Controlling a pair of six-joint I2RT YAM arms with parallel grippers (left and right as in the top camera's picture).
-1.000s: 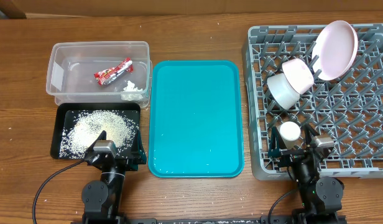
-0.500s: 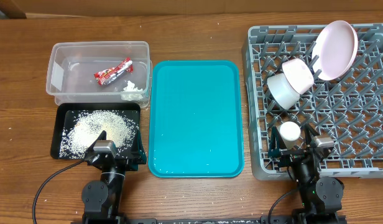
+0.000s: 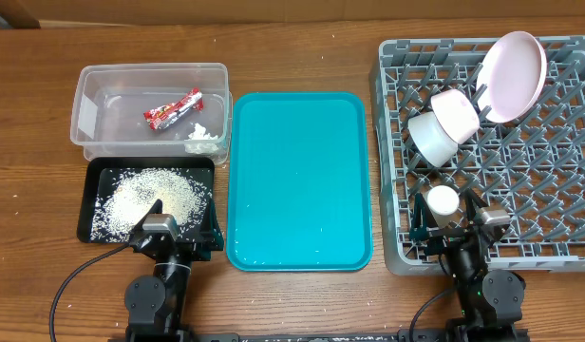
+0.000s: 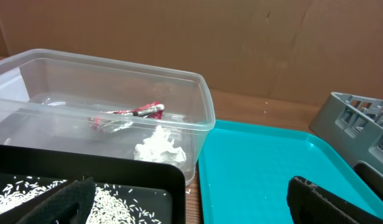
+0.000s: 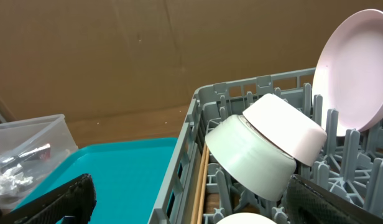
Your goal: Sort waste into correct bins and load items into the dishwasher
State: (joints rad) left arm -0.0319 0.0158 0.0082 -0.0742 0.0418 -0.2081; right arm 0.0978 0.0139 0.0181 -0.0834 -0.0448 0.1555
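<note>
While both arms are held low at the near edge of the table, nothing is gripped by either; at far left a clear tub (image 3: 84, 114) is seen, and in it a red wrapper (image 3: 174, 109) and a crumpled white tissue (image 3: 203, 134) are lain, well beyond the fingers. Just in front of the tub a black tray (image 3: 87, 204) is set, with rice (image 3: 150, 195) spread across it; the left gripper (image 3: 177, 237) is poised at this tray's near right corner, its fingers (image 4: 61, 199) spread wide apart, with the rice just ahead of the left finger. A teal tray (image 3: 297, 180) is placed in the middle. At right, a grey dish rack (image 3: 558, 190) is loaded: a white bowl (image 3: 430, 138) is tipped on its side with a pinkish bowl (image 3: 456, 114) leant against it; a pink-white plate (image 3: 513, 76) is stood on edge behind them; chopsticks (image 5: 203, 186) are laid along the rack's left wall. The right gripper (image 3: 459, 233) is held over the rack's near edge, fingers (image 5: 334, 199) fully parted; a small white cup (image 3: 443, 201) is stood just ahead, between them, ungrasped.
</note>
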